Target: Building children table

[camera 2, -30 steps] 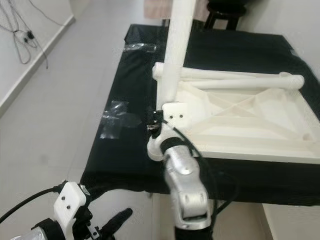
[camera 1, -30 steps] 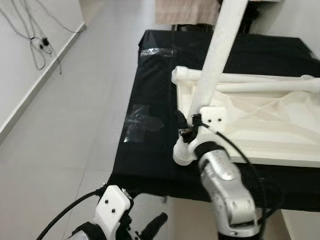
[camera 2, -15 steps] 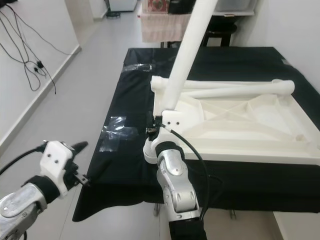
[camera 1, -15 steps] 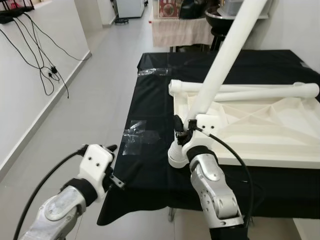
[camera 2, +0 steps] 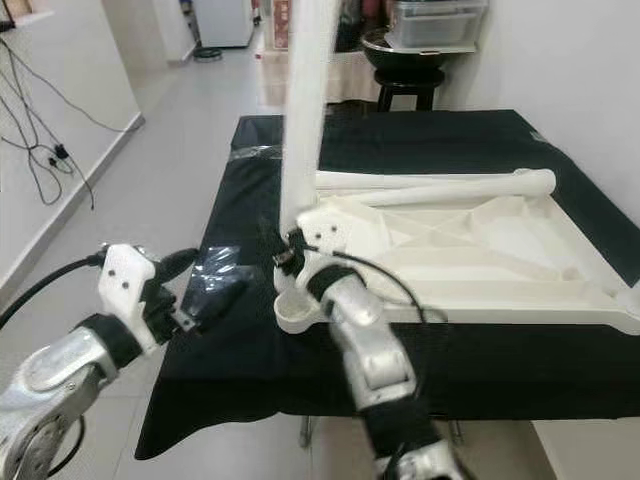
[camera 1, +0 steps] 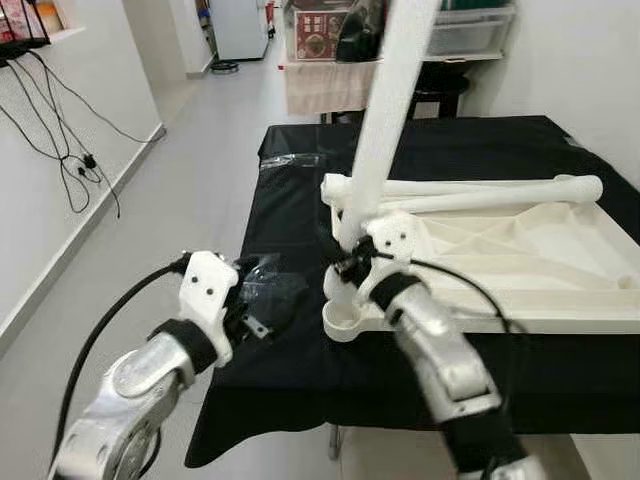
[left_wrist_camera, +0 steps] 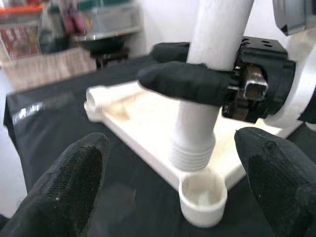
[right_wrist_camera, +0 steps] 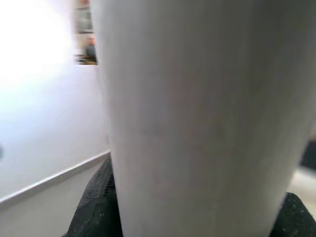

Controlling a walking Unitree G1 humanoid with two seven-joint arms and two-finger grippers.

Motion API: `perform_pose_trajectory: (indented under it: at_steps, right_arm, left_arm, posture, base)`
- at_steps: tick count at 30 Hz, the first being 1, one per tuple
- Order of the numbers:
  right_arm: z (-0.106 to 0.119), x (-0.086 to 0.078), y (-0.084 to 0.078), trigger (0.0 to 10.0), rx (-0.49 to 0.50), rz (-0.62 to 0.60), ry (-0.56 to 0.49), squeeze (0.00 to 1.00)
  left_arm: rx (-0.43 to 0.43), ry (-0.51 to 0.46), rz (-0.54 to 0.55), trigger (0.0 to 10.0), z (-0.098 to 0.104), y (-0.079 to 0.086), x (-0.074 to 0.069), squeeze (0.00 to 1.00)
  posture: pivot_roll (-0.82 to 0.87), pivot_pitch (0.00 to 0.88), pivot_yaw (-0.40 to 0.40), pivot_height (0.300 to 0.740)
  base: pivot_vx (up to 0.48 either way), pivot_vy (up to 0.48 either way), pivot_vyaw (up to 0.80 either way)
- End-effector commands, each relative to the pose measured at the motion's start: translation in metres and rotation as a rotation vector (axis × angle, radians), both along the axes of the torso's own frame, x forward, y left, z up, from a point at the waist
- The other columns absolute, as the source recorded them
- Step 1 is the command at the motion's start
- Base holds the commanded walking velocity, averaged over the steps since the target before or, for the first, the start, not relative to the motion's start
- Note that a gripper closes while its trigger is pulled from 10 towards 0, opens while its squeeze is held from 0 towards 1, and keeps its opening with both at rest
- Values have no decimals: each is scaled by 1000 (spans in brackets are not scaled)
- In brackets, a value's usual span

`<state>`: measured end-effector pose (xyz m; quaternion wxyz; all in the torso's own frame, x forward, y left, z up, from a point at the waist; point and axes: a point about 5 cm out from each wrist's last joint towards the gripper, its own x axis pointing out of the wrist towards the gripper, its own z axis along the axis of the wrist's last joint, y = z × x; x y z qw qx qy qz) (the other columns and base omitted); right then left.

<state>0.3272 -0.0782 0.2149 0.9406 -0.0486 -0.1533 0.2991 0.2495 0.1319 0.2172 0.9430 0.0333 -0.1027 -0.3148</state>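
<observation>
No words, numbers or signs can be read anywhere. Small red-and-cream picture box [camera 1: 318, 20] on far shelf: print too tiny and blurred to tell. White plastic table top [camera 1: 520, 250] on black desk [camera 1: 300, 330]: plain, no label. Tall white plastic leg [camera 1: 395, 100]: plain. White wrist covers on both arms: bare screw holes, no brand.

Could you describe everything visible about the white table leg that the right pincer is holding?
The table leg is a long, smooth white tube, plastic by its look, standing nearly upright. Its lower end is threaded and hangs just above the round corner socket of the upturned white tabletop, not yet seated. The right pincer clamps it just above the threads. Its top runs out of frame.
</observation>
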Motion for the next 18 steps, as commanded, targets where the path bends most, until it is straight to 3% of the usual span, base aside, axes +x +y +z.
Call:
perform_pose_trajectory:
  at_steps: [1,5,6,7,8,9,13,18]
  right_arm:
    - [3,-2,5,10000,-34,43,-29,0]
    - [11,4,-1,10000,-50,19,-50,0]
    - [15,9,-3,10000,-65,-5,-66,0]
    - [15,9,-3,10000,-65,-5,-66,0]
    - [17,14,-2,10000,-95,-38,-72,0]
    - [10,23,5,10000,-183,-85,-71,0]
    - [6,24,7,10000,-206,-93,-66,0]
    - [-8,29,15,10000,-236,-94,-7,0]
  left_arm:
    - [-16,6,-6,10000,1,-1,2,0]
    - [-41,-28,-7,10000,10,-3,6,0]
    - [-69,-62,-18,10000,21,-5,10,824]
    - [-69,-62,-18,10000,21,-5,10,824]
    - [-112,-102,-56,10000,35,-8,12,1000]
    - [-184,-184,-130,10000,62,-16,13,1000]
    - [-199,-202,-147,10000,67,-18,13,1000]
    - [-205,-302,-113,10000,87,-21,17,1000]
  posture:
    - [63,0,22,740]
    - [61,0,13,740]
    - [58,0,7,740]
    - [58,0,7,740]
    - [56,0,0,740]
    - [50,0,-2,740]
    - [50,0,-2,740]
    - [46,0,-8,740]
  base:
    - [0,0,0]
    - [0,0,0]
    - [0,0,0]
    - [0,0,0]
    - [0,0,0]
    - [0,0,0]
    - [0,0,0]
    - [0,0,0]
